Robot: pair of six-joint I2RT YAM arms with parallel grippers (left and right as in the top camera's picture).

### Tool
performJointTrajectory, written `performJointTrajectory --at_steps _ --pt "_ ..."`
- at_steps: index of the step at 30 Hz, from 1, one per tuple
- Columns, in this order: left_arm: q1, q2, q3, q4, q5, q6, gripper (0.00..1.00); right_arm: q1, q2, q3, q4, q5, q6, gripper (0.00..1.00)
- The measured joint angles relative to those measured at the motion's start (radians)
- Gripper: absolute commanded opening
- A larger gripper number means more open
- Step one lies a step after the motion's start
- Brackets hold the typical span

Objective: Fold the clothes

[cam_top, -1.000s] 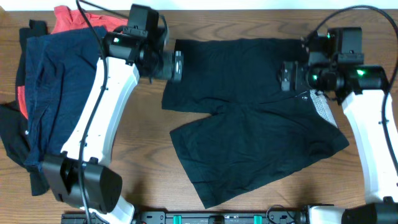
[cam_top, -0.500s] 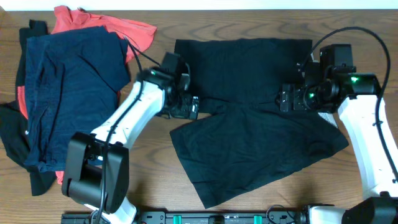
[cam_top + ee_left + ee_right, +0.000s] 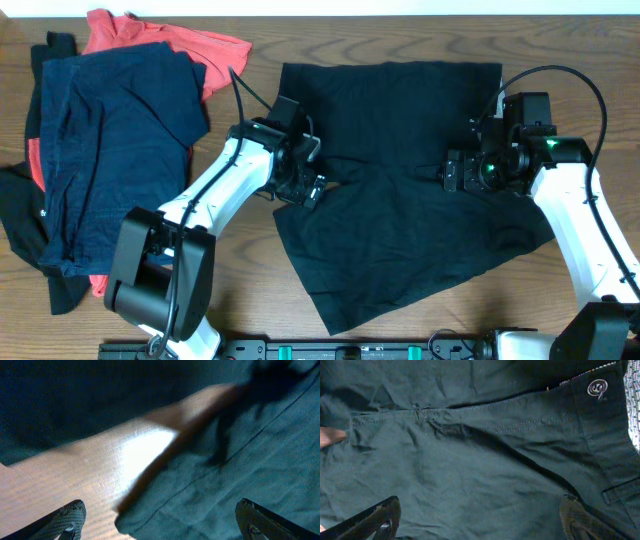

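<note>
Black garment (image 3: 400, 220): laid spread on the desk (image 3: 245, 305), right of centre. The upper part lies straight along the far edge and the lower part fans toward the near edge.
Pale mesh lining (image 3: 634, 395): seen at the right edge of the right wrist view, beside a small round button (image 3: 596, 387).
Left arm (image 3: 215, 190): reached to the garment's left edge, where bare wood shows between two parts of the cloth.
Left jaws: spread wide over the cloth edge and the wood. Nothing is held.
Right arm (image 3: 575, 215): placed over the garment's right side.
Right jaws: spread wide above a stitched seam (image 3: 390, 416). Nothing is gripped.
Other clothes: heaped at the desk's left end, well apart from the black garment. A navy piece (image 3: 120, 120) is on top, a coral-red piece (image 3: 140, 35) lies behind it, and a black piece (image 3: 20, 215) is at the outer edge.
</note>
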Motion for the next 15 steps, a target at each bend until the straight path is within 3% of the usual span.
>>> performJointTrajectory --at_steps 4,9,12,15 --pt "0.0 0.01 -0.008 -0.054 0.005 0.014 0.9 0.0 0.0 0.0 0.018 0.0 0.0 0.99" --pt "0.0 0.01 -0.027 -0.072 0.04 0.055 0.76 0.0 0.0 0.0 0.041 0.0 0.001 0.99" --pt "0.0 0.01 -0.072 -0.051 0.053 0.074 0.54 0.0 0.0 0.0 0.046 0.0 0.001 0.99" --pt "0.0 0.01 -0.11 -0.022 0.056 0.083 0.54 0.0 0.0 0.0 0.048 0.0 0.001 0.99"
